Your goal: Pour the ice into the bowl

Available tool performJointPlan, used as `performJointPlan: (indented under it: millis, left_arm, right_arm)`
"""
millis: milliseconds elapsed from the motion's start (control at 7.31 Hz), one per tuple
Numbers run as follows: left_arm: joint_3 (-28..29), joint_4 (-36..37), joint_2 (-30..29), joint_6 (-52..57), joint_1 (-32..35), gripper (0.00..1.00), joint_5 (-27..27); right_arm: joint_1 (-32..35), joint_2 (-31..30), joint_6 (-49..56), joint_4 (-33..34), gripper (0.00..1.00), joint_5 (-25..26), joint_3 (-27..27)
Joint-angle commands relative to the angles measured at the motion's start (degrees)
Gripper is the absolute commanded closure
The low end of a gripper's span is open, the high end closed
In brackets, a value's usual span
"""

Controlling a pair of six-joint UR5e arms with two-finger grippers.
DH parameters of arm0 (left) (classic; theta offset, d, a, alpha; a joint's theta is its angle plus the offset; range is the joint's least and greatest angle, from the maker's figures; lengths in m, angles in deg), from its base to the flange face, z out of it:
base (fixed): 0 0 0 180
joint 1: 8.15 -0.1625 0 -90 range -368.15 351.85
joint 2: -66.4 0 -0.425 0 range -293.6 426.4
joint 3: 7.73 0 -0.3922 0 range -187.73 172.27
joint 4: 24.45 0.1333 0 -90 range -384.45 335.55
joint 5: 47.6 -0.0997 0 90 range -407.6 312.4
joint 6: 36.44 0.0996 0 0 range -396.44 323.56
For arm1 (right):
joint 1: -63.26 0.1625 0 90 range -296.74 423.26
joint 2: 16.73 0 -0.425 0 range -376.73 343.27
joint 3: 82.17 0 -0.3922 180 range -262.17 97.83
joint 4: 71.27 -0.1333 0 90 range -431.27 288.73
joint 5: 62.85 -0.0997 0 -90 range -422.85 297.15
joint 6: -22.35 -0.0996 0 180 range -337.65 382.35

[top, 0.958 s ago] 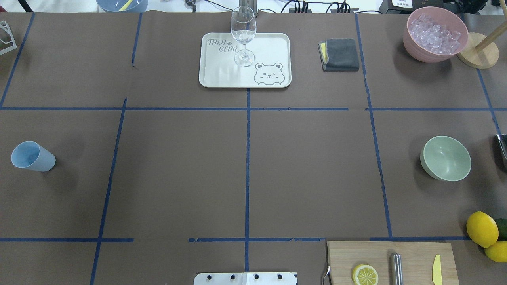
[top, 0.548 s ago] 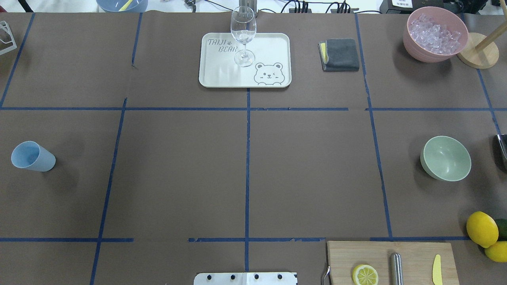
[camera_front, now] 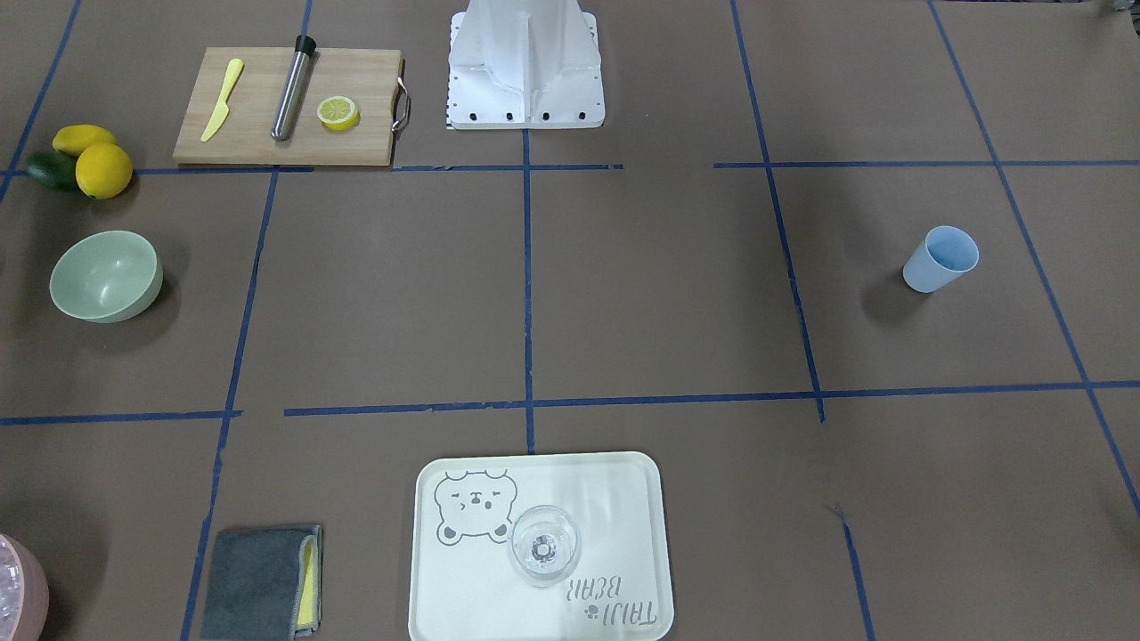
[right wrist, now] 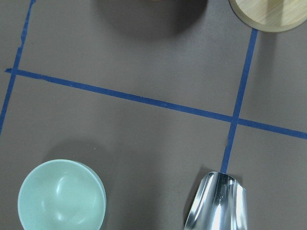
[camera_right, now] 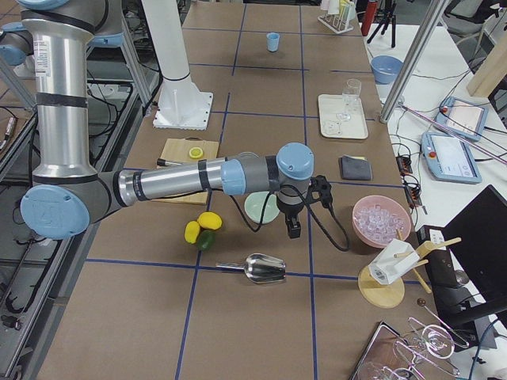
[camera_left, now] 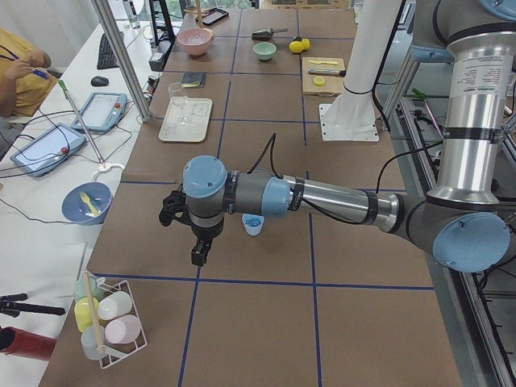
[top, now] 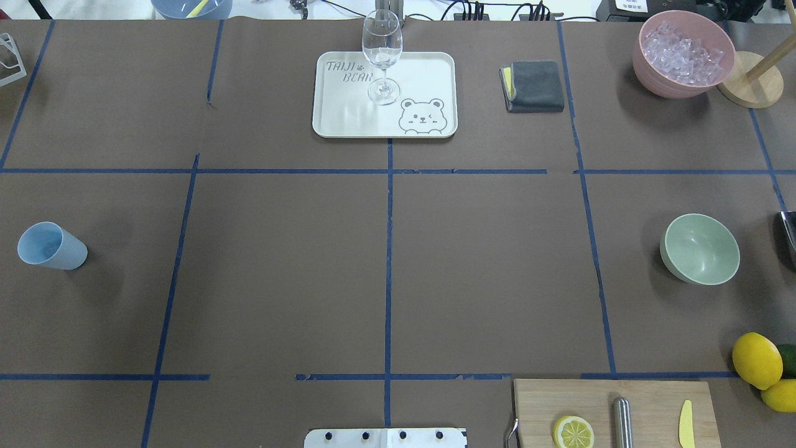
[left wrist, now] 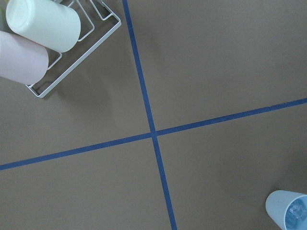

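The pale green bowl point(top: 701, 249) stands empty at the table's right side; it also shows in the front view point(camera_front: 105, 276) and in the right wrist view point(right wrist: 62, 201). A light blue cup point(top: 50, 246) stands at the far left, and a few clear ice cubes point(left wrist: 296, 211) lie inside it. My left gripper point(camera_left: 197, 256) hangs above the table beside the cup. My right gripper point(camera_right: 294, 229) hangs beside the bowl point(camera_right: 261, 208). Both grippers show only in the side views, so I cannot tell whether they are open or shut.
A pink bowl point(top: 653, 74) heaped with ice and a wooden stand point(top: 749, 79) sit at the back right. A metal scoop point(right wrist: 218, 203) lies near the green bowl. A wine glass point(top: 382, 56) stands on a tray point(top: 429, 68). A grey cloth point(top: 535, 86), cutting board point(top: 653, 398), lemons point(top: 757, 359) and cup rack point(left wrist: 72, 52) are around.
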Motion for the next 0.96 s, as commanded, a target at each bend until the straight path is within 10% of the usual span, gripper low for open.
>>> performJointPlan:
  millis: [0,821]
  left_arm:
    - [-0.21,-0.72,1.25,0.08,-0.15,0.0,-0.01]
    - [0.14,-1.77,2.14,0.0,-2.5,0.0,1.48]
  right_arm:
    - [0.24,-1.5,-0.08,0.06,0.0,-0.18,0.53]
    - [0.24,-2.56,0.1,1.02,0.0,-0.52,0.8]
